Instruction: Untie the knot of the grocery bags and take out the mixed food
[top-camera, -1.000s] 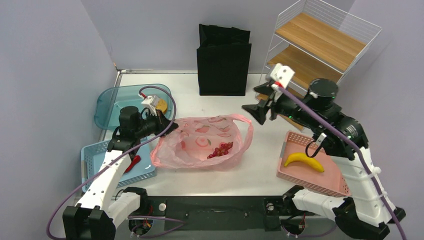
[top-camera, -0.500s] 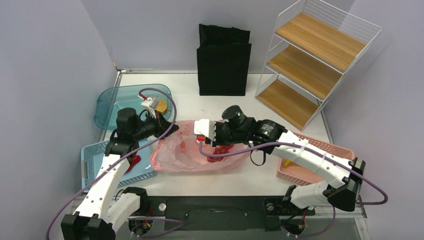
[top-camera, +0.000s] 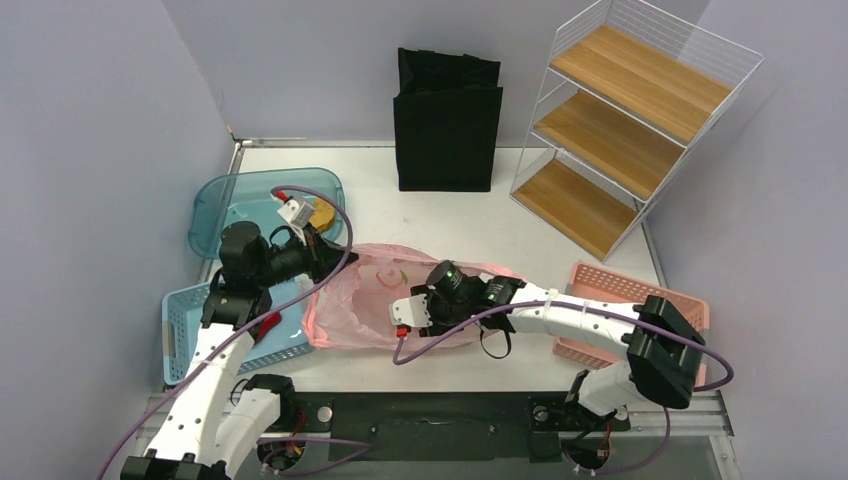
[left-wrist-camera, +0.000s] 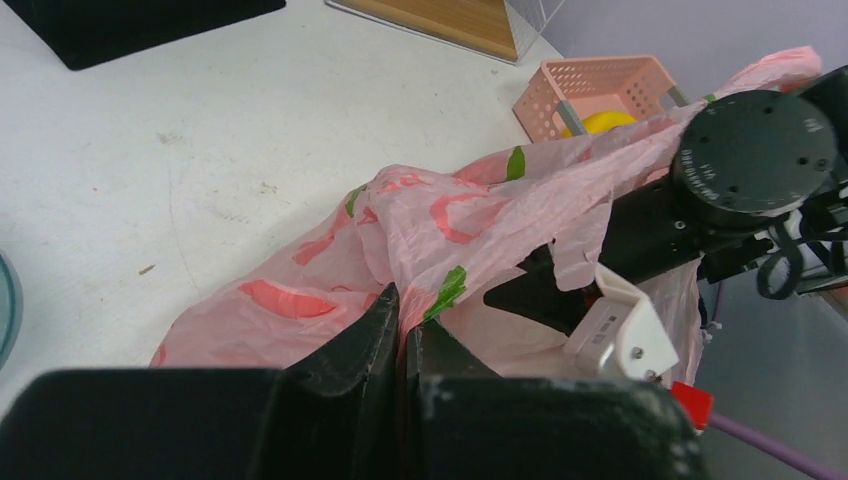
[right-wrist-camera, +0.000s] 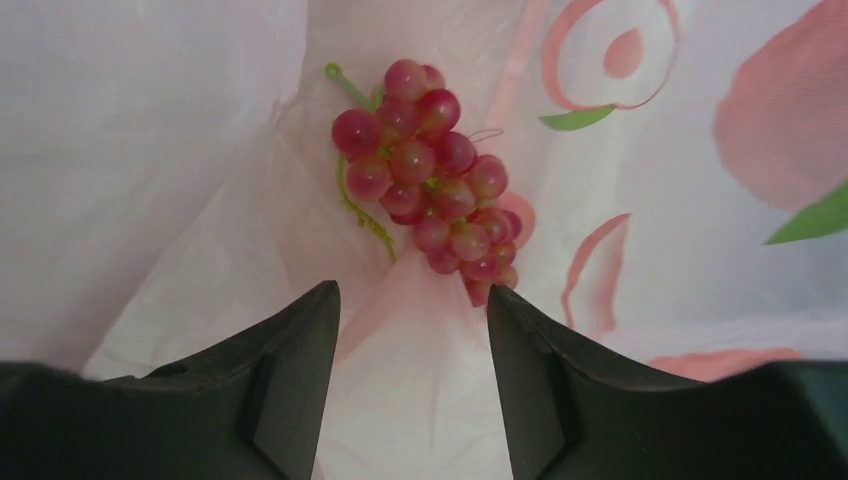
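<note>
Clutter ringed the table (top-camera: 520, 225) in the top view: a black tote (top-camera: 447, 120) at the back, a wire shelf (top-camera: 620, 120) to its right, a teal tray (top-camera: 235, 205) and a blue basket (top-camera: 190, 335) holding a red chilli (top-camera: 268, 325) on the left, and a pink basket (top-camera: 600, 285) on the right. Between them lay the pink bag (top-camera: 355, 300), crumpled and open-mouthed. The right arm stretched across it and covered its right half, and that arm's fingertips could not be seen there.

From the left wrist, the left gripper (left-wrist-camera: 403, 310) had its fingers pressed together on a fold of the bag's orange-and-green printed film. The right arm's black wrist blocked the mouth beyond. A banana (left-wrist-camera: 600, 122) peeked from the pink basket, mostly hidden.

From the right wrist, the right gripper (right-wrist-camera: 412, 300) was spread inside the bag, holding nothing. The grape cluster (right-wrist-camera: 430, 180) lay on the film just beyond its tips, apart from them.
</note>
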